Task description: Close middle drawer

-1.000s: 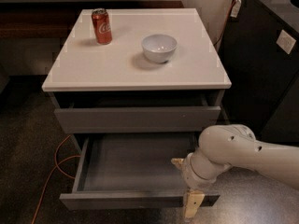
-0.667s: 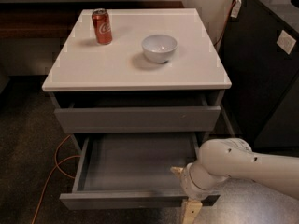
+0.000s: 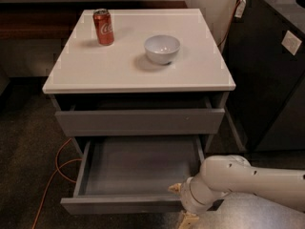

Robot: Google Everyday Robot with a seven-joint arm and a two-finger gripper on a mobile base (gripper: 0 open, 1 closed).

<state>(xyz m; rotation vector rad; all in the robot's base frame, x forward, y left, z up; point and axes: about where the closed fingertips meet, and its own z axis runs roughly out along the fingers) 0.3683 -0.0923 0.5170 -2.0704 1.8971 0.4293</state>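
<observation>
Below the counter's (image 3: 138, 73) front edge the middle drawer (image 3: 138, 168) stands wide open, your gripper (image 3: 182, 204) at its panel's right end, its grip impossible to tell; next, push the panel straight in.

Plain matte white for the counter (image 3: 119, 75), upper centre of the frame. Red with white lettering and a silvery top on the can (image 3: 103, 26), upper left. Pale bluish white on the bowl (image 3: 162, 48), unpatterned. Mid grey on the upper drawer front (image 3: 140, 122); the same flat grey, no pattern, on the middle drawer (image 3: 138, 168), lower centre. Glossy off-white on the arm (image 3: 252, 180), lower right. Pale tan on the end effector (image 3: 182, 205), at the bottom edge by the middle drawer's right front corner. Orange on the cable (image 3: 56, 163), lower left. Dark, faintly speckled brown-grey for the floor (image 3: 24, 142). Black on the cabinet (image 3: 271, 80), right, with a white label (image 3: 291, 42).
</observation>
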